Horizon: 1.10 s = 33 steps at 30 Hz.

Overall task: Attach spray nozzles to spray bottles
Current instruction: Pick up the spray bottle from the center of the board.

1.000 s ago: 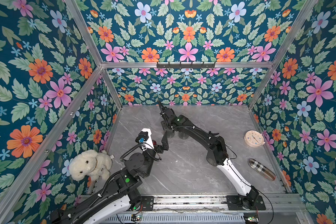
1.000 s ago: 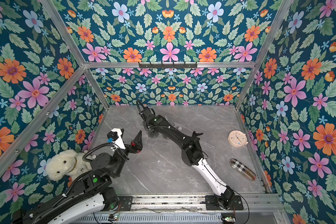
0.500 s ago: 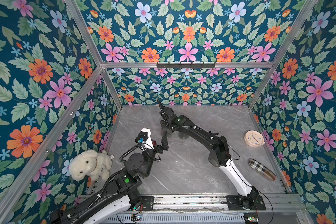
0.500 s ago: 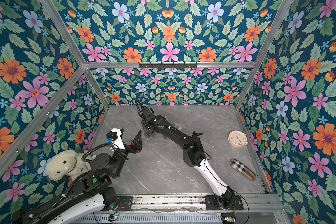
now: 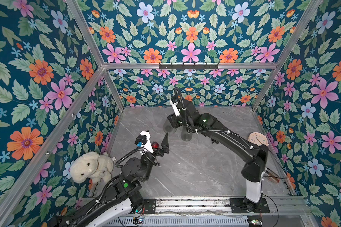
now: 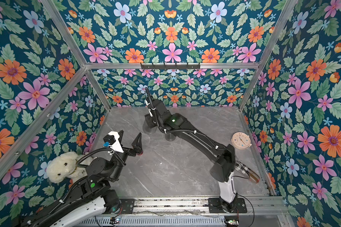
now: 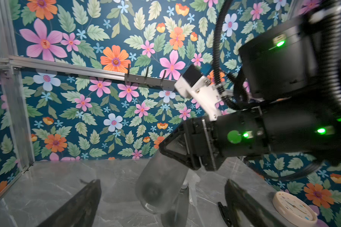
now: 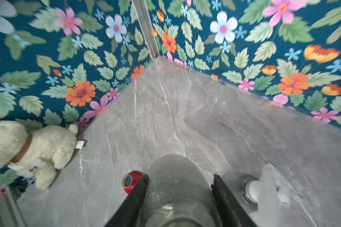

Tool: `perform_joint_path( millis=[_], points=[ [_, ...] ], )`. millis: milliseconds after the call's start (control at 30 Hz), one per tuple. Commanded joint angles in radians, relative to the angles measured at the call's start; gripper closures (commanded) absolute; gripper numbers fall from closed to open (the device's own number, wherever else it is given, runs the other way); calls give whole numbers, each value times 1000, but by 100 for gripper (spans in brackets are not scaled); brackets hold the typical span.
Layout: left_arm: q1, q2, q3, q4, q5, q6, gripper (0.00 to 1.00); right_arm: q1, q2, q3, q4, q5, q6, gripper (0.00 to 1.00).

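Floral wallpaper walls in a grey marble desk [image 5: 185, 173]. Right tool [image 8: 180, 176] grips a smoky-grey spray bottle [image 7: 159, 188], one finger on each side, jaws partway apart; the bottle hangs tilted near the desk's 12 o'clock. Just beside, at its 4 o'clock, stands a second grey bottle [image 5: 186, 135] wearing a whitish trigger nozzle [image 8: 268, 186]. Left tool [image 6: 131, 133] gapes wide and empty at 9 o'clock, above a small red bottle [image 8: 131, 181] with an open neck.

Right gripper [image 5: 171, 125] over a smoky grey bottle [image 5: 167, 129]; left gripper [image 5: 157, 132] gapes by the red bottle [image 5: 155, 145]
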Motion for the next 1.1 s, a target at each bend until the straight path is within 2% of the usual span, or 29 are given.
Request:
perform_joint_path(
  millis=[0, 233, 500, 733, 900, 1067],
  points=[
    [0, 10, 12, 3, 183, 56, 0, -1, -124, -86, -3, -23, 30, 52],
    [0, 55, 24, -40, 568, 140, 0, -3, -409, -246, -196, -61, 50, 52],
    [0, 180, 109, -195, 855, 196, 0, -9, -561, -272, -403, -189, 44, 51],
    [10, 265, 102, -101, 874, 138, 0, 10, -586, -298, -365, -264, 25, 51],
    [57, 296, 98, -36, 1003, 54, 1, 26, -576, -307, -303, -282, 12, 51],
    [72, 303, 90, -9, 1060, 29, 4, 28, -569, -313, -239, -304, 18, 51]
  ],
)
